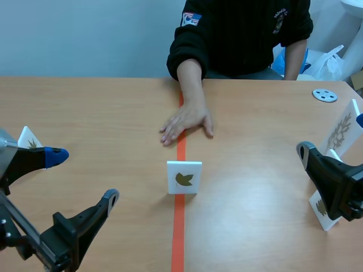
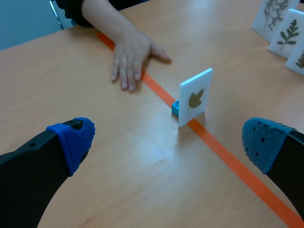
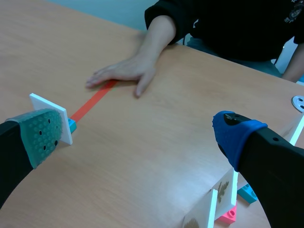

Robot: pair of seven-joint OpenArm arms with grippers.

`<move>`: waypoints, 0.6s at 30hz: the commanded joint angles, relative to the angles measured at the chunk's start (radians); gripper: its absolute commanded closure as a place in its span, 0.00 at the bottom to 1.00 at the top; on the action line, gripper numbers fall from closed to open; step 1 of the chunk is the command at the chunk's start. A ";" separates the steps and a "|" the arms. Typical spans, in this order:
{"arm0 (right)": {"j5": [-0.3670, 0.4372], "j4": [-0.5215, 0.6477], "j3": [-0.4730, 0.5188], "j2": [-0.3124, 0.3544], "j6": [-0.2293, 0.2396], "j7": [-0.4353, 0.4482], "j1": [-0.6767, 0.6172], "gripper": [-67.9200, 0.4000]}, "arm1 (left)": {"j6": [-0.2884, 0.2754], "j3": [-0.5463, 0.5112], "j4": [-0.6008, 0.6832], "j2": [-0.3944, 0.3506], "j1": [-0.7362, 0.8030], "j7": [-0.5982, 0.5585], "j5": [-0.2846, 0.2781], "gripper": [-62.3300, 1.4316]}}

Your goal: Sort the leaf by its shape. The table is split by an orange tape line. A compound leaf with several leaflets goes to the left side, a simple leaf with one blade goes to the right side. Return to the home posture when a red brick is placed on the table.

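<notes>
Leaf card (image 1: pixel 184 177), 1 blade, stands upright in a blue base (image 2: pixel 175 108) on the orange tape line (image 1: pixel 179 238) mid-way across the bench (image 1: pixel 85 113); judged light, stiff, easily tipped, so pinch its 2 side edges high up; left claw (image 1: pixel 84 175) and right claw (image 3: pixel 138 137) both spread, empty.

You have the leaf card (image 1: pixel 184 177) standing upright on the tape line (image 1: pixel 179 238), mid-table. Beyond it, a person's hand (image 1: pixel 186 123) lies flat across the same line. A lone card (image 1: pixel 29 139) stands far left, just beside the left gripper (image 1: pixel 84 175). Further cards (image 1: pixel 343 127) stand along the right side, with a disc (image 1: pixel 325 95) behind them
</notes>
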 commanded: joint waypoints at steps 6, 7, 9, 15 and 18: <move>0.010 0.002 0.001 0.008 -0.007 0.011 0.014 0.00 | -0.013 0.120 -0.138 -0.003 -0.146 -0.070 0.043 0.00; 0.010 0.002 0.001 0.008 -0.007 0.011 0.014 0.00 | -0.013 0.142 -0.163 -0.002 -0.171 -0.075 0.047 0.00; 0.010 0.002 0.001 0.008 -0.007 0.011 0.014 0.00 | -0.013 0.187 -0.216 0.000 -0.222 -0.095 0.066 0.00; 0.010 0.002 0.001 0.008 -0.007 0.012 0.014 0.00 | -0.013 0.309 -0.395 0.023 -0.386 -0.127 0.066 0.00; 0.006 0.002 0.001 0.008 -0.008 0.011 0.014 0.00 | -0.013 0.361 -0.488 0.051 -0.464 -0.149 0.066 0.00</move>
